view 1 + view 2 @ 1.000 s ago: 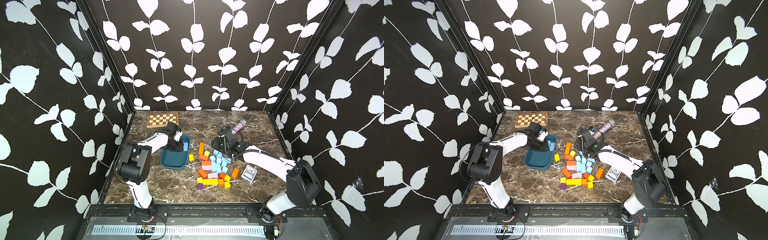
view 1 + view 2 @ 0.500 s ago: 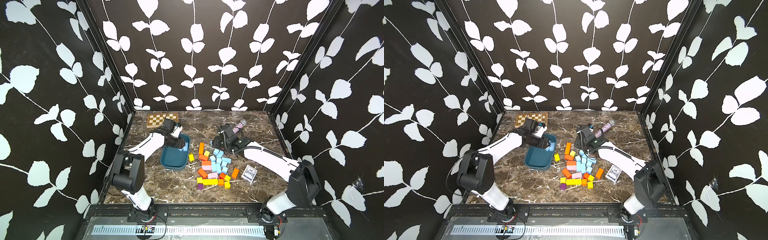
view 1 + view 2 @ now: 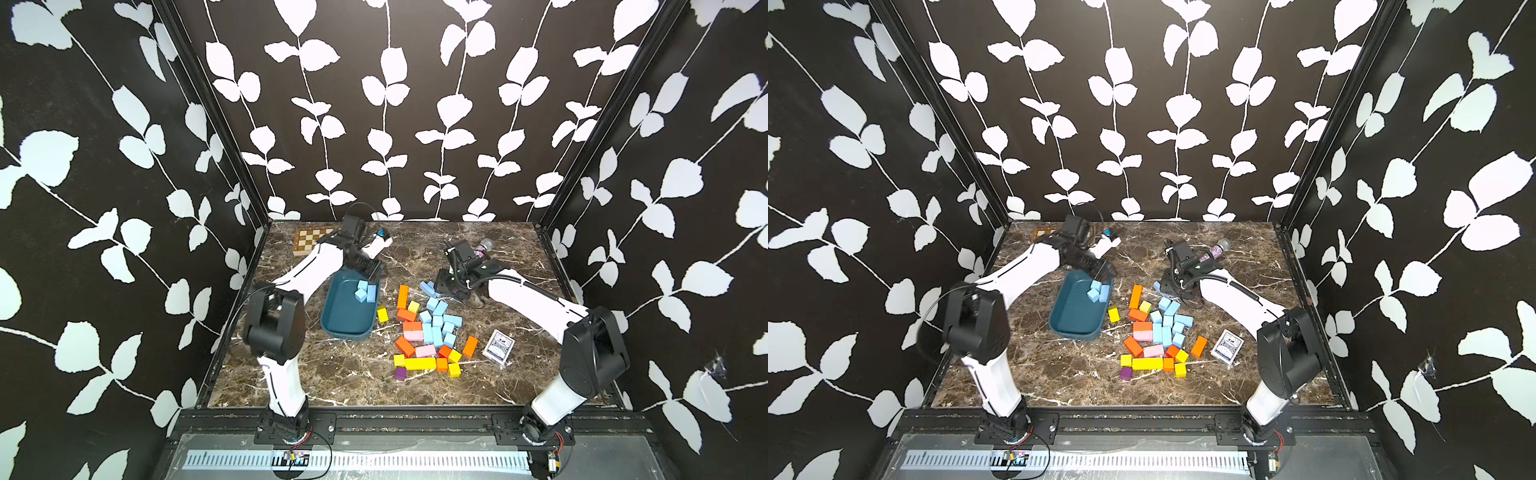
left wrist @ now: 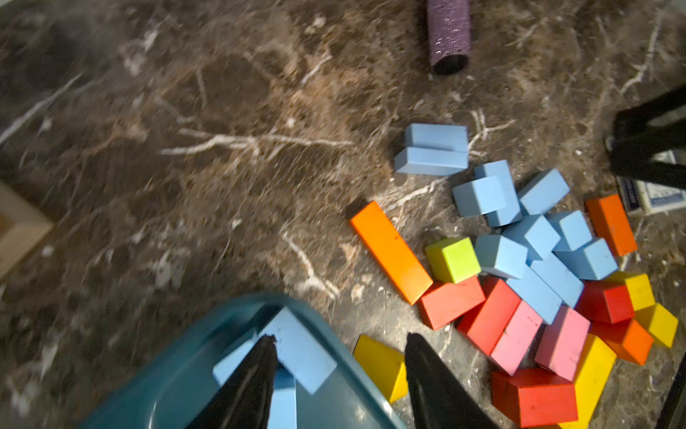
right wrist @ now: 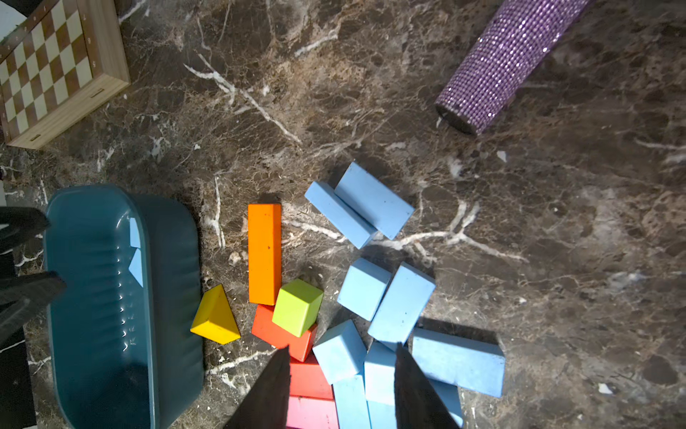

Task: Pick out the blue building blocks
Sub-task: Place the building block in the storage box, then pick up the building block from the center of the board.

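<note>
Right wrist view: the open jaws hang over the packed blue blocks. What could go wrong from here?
1. The blue building blocks under the right gripper touch each other and a red block; closing may pinch two or drag the red one.
2. The left gripper is moving, part open, above the far right corner of the teal tray; coming down there might clip the rim.

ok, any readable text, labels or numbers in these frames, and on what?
No text is legible.
Playing-card box: blue printed design, lettering too small and blurred to read.
Chessboard: tiny marks along its border, too small to read.
Blue building blocks: plain, no print.
</note>
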`<state>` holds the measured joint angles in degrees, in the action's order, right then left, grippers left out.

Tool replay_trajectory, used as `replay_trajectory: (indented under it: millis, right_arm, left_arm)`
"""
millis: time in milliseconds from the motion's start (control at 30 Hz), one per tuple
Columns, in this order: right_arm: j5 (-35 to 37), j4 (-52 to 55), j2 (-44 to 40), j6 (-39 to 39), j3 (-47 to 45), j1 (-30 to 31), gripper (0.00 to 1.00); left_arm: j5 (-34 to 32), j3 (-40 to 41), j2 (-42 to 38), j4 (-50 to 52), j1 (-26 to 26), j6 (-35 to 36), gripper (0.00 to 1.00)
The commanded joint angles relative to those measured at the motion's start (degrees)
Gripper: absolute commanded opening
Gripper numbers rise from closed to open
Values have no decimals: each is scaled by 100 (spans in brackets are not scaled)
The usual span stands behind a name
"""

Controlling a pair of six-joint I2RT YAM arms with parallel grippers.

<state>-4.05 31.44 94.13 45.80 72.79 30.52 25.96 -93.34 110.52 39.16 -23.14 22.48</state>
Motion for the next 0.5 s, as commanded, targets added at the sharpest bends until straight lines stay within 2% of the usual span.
replay_trajectory:
  millis: [0, 133, 200, 233, 400, 467]
  right_arm:
    - [-303, 159, -50, -344, -10, -151, 45]
    - [-445, 97, -61, -570, -42, -300, 44]
    - [-450, 114, -46, -714, 6, -326, 44]
    - [-447, 142, -44, -793, 23, -335, 44]
    - [-447, 112, -160, -905, -99, -353, 44]
    - [-422, 44, -201, -876, -217, -350, 44]
  left_arm:
    - [713, -915, 533, 998, -258, 1569, 57]
    - [806, -1942, 1235, 1656, -561, 3036, 56]
    - [806, -2191, 1456, 1714, -676, 3605, 56]
    - [1006, -2281, 1553, 1739, -729, 3970, 55]
    - [892, -2392, 1848, 1442, -969, 4970, 54]
    - [618, -2512, 2012, 1367, -1075, 5183, 54]
